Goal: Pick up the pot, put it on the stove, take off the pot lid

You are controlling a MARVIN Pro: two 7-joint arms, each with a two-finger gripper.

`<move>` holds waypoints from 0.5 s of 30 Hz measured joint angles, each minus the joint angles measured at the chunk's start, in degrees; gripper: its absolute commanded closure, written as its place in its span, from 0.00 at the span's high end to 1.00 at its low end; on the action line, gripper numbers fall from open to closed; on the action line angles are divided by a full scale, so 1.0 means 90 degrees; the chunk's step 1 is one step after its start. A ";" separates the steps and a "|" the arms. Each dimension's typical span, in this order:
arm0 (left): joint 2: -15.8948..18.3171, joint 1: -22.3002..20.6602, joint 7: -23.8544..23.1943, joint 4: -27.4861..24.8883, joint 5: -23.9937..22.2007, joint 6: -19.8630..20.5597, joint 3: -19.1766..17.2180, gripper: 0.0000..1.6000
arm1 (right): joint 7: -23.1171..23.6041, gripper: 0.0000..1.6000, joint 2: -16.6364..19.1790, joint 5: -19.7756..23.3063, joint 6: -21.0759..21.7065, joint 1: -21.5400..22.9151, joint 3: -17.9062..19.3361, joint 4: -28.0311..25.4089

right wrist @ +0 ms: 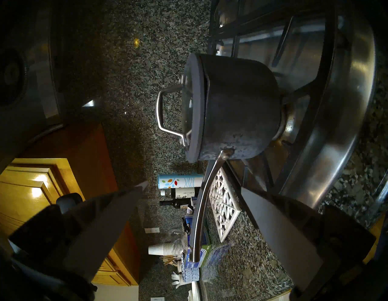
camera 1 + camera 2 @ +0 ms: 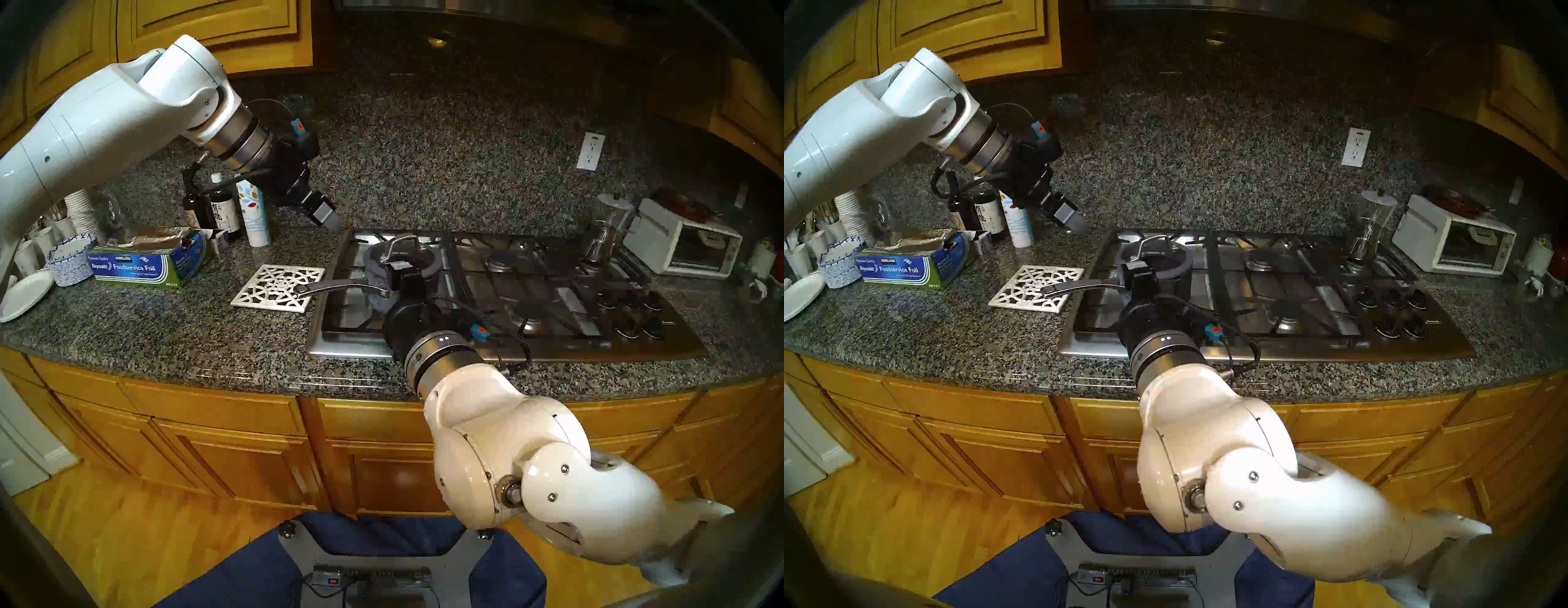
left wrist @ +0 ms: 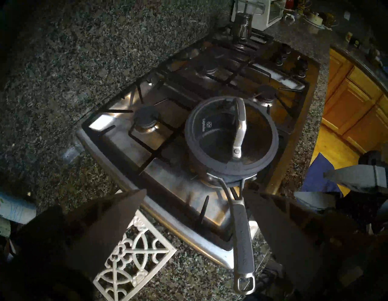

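Hiding pot (image 2: 382, 271) front: right hand (image 2: 401, 271)

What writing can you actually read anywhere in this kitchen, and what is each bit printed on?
"KIRKLAND", "Reynolds Foodservice Foil": on the blue foil box.
"Calphalon": on the glass of the pot lid.
Dark characters on a white label: on the dark bottle, too small to read.
Print on the white leaf-patterned canister: partly hidden, unreadable.
A small brand mark by the knobs of the stove: too small to read.

Dim and warm overall, with dark fisheye rims bending every edge. Bright glare on the stove (image 3: 98, 126) steel; near jaws soft and blurred in wrist views.
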 measured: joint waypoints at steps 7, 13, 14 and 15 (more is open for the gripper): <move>-0.0159 -0.0030 -0.0028 -0.0094 -0.0118 -0.0030 0.0111 1.00 | -0.0001 1.00 0.0000 0.0000 0.0000 0.0000 0.0000 0.0000; -0.0316 -0.0068 -0.0081 -0.0120 -0.0202 -0.0082 0.0226 1.00 | -0.0001 1.00 0.0000 0.0000 0.0001 0.0000 0.0001 0.0000; -0.0332 -0.0073 -0.0088 -0.0115 -0.0208 -0.0089 0.0237 1.00 | -0.0001 1.00 0.0000 0.0000 0.0001 0.0000 0.0001 0.0000; -0.0367 -0.0083 -0.0104 -0.0101 -0.0223 -0.0106 0.0258 1.00 | -0.0001 1.00 0.0000 0.0000 0.0001 0.0000 0.0001 0.0000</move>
